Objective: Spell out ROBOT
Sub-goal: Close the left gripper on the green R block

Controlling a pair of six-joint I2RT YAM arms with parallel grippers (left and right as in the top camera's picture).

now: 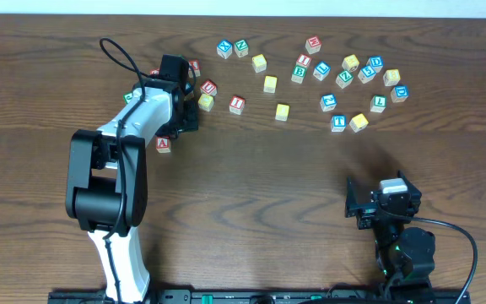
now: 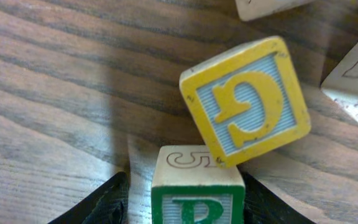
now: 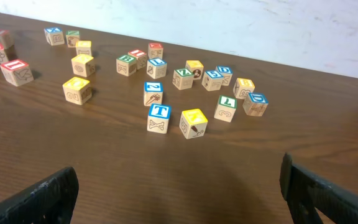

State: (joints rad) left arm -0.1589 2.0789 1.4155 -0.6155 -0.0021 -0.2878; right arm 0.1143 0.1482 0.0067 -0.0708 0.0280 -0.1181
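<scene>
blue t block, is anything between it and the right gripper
Nothing visible does. In the right wrist view, only bare table lies between the open right gripper and the blue T block. A yellow block sits just beside the T, apart from it and off the approach line.

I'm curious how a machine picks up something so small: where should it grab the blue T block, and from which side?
Best from straight above, I'd say, pinching the near and far faces of the blue T block. It sits flat and square, and a yellow block stands close on its right, leaving little room there.
</scene>
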